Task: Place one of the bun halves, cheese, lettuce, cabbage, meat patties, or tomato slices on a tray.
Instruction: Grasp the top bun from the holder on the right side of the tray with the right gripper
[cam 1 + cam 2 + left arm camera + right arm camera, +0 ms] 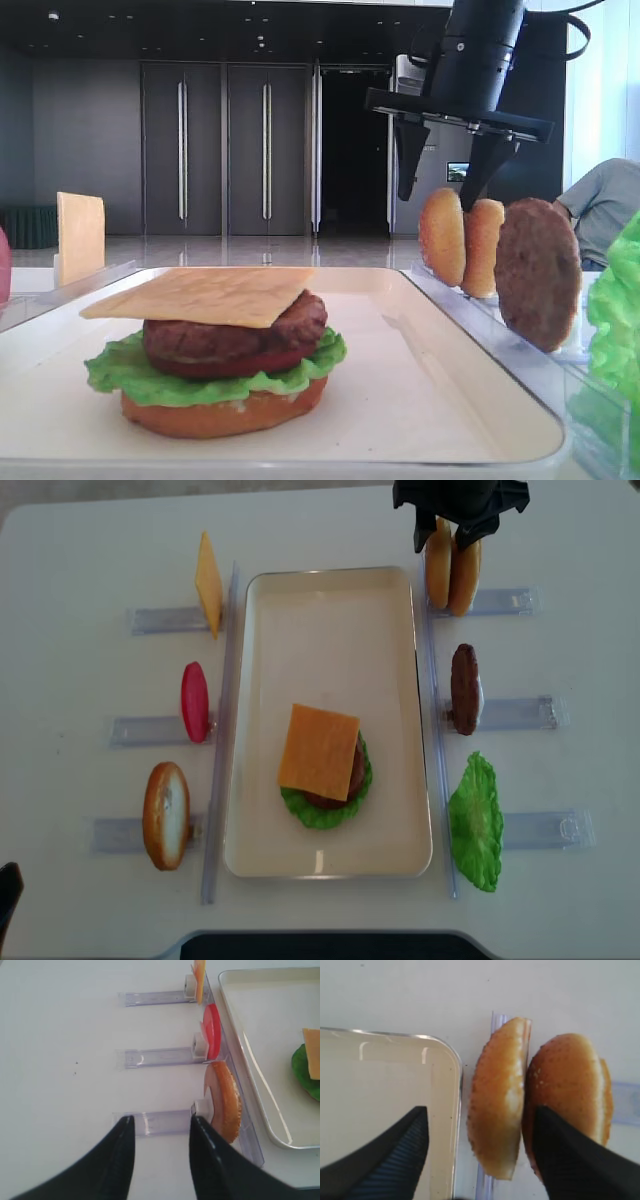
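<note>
- White table (pixel 90 900) carries everything.
- Cream tray (pixel 330 590) lies lengthwise at the table's centre.
- Three clear plastic racks (pixel 150 619) lie along the tray's left side, toward the left edge; three more racks (pixel 520 713) lie along its right side.
- Long clear strip (pixel 222 730) lies between the left racks and the tray.

R gripper (pixel 443 180) – jaws wide, pointing down, L gripper (pixel 160 1160) – open

One tray (pixel 330 595); three upright buns (pixel 166 815); two cheese slices (pixel 208 583); two patties (pixel 464 688); two lettuce leaves (pixel 476 823); two tomato slices (pixel 195 701)
</note>
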You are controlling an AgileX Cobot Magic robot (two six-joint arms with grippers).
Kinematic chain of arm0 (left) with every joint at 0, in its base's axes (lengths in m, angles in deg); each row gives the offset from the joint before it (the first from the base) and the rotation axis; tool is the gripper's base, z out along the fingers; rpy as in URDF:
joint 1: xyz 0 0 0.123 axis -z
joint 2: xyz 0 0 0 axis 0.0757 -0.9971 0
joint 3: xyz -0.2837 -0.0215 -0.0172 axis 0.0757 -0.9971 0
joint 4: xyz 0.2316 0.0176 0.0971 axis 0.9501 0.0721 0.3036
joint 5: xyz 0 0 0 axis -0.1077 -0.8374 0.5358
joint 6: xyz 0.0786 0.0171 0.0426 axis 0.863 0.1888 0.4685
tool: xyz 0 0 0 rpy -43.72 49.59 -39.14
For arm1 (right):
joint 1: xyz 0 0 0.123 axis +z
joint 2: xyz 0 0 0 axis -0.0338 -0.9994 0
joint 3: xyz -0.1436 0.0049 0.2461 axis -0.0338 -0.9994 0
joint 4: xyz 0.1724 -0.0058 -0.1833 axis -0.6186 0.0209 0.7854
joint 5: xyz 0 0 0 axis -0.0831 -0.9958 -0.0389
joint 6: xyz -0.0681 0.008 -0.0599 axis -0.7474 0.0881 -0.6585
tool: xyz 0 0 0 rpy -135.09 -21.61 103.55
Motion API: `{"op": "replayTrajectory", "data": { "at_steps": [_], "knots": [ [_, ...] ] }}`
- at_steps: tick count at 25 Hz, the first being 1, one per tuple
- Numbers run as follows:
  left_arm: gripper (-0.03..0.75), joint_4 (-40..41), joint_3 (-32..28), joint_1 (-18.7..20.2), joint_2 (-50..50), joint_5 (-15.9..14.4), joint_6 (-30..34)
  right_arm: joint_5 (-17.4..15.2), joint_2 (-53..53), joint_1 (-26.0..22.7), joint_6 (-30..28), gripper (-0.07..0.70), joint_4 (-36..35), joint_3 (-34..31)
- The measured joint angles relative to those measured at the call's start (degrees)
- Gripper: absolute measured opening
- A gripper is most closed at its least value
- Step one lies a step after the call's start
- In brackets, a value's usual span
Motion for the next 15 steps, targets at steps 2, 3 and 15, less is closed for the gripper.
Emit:
{"op": "replayTrajectory", "data": {
  "at_steps": [2,3,15],
  "knots": [
    [0.282,0.0,0.0,0.0,0.0,0.0,0.0,0.3,-0.1,0.1,-0.1,0.461,-0.1,0.0],
    [0.282,0.0,0.0,0.0,0.0,0.0,0.0,0.3,-0.1,0.1,-0.1,0.461,-0.1,0.0],
    [0.282,0.0,0.0,0.0,0.0,0.0,0.0,0.4,-1.4,0.1,-0.3,0.457,-0.2,0.6]
  ]
}}
